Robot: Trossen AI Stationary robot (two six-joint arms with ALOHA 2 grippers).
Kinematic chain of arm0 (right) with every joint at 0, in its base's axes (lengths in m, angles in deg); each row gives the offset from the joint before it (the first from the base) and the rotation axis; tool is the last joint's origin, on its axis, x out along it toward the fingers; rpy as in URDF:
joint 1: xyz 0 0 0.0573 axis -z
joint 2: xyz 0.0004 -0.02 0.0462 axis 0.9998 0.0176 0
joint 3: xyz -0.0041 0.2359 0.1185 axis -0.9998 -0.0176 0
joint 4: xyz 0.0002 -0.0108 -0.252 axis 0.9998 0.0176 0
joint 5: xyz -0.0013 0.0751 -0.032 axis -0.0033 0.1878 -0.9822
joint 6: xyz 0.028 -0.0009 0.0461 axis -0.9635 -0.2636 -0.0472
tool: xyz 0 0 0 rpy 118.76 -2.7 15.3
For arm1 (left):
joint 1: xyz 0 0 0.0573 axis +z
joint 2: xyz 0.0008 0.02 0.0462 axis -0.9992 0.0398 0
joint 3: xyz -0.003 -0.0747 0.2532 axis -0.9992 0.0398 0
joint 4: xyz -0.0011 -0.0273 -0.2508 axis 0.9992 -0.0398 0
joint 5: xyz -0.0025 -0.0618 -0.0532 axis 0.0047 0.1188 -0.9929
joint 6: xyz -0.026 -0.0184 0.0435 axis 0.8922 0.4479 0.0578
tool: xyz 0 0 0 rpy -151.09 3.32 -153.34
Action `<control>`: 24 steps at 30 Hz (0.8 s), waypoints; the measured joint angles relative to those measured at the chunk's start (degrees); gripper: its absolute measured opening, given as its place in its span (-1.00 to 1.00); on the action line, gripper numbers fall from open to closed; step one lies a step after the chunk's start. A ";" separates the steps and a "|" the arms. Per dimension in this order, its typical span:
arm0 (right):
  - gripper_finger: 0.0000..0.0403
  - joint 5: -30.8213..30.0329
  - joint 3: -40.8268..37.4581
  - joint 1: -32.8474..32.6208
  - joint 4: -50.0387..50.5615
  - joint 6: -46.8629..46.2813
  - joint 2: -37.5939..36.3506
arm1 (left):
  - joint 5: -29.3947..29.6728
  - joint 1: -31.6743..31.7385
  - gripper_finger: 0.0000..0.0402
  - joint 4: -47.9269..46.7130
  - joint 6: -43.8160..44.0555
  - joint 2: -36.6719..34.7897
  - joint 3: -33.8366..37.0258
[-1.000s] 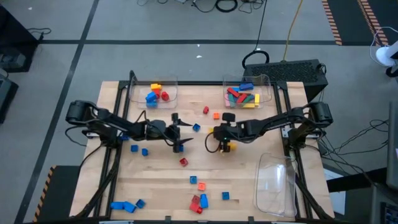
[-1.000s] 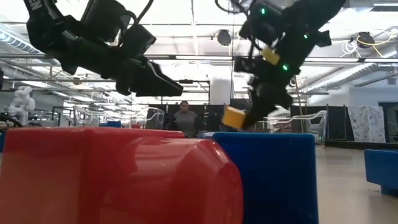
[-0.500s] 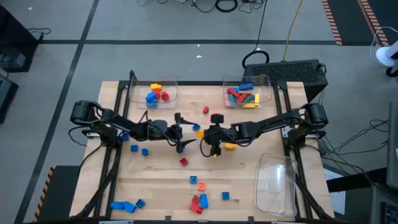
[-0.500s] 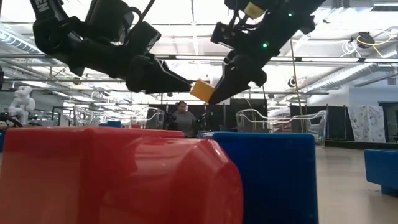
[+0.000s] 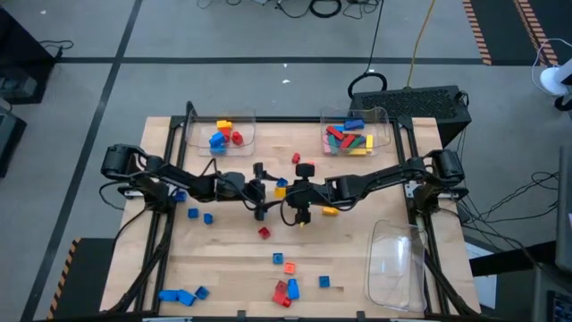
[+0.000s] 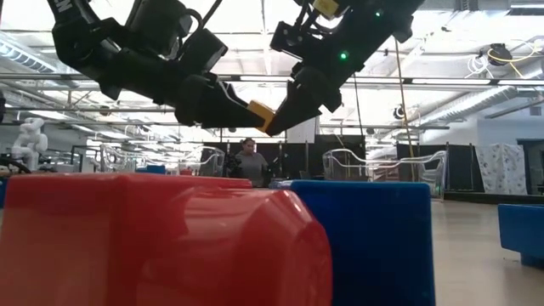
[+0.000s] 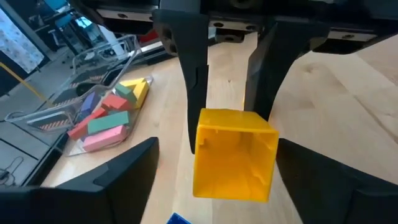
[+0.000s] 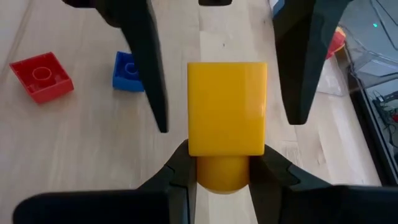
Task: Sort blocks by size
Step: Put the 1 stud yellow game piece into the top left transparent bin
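My two arms meet above the table's [image 5: 357,241] middle, my left gripper [image 5: 265,188] at nine o'clock of my right gripper [image 5: 292,190], and a block [image 5: 281,190] sits between them, clamped in my right jaws with my left jaws spread on either side of it. Two trays [image 5: 222,134] lie at twelve o'clock, a third [image 5: 396,266] at four. Loose blocks [image 5: 288,288] lie toward six.

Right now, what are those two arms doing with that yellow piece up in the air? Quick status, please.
Right gripper shut on the yellow block, mid-table, above the wood. Left gripper open, fingers either side of it, not yet closed. Handover under way. Nothing else between them.
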 joint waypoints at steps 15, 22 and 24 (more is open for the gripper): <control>-0.38 0.31 0.00 0.01 0.53 -0.84 0.00 | -1.14 0.43 -0.34 0.36 0.00 -0.02 -0.01; 0.11 -7.28 -0.01 0.10 4.05 -9.75 -0.30 | 3.26 2.88 -0.31 -0.88 2.66 -1.31 -0.01; 0.20 -11.25 -0.07 0.14 7.40 -13.20 -0.46 | 6.07 4.35 -0.29 -2.50 2.86 -2.58 -0.01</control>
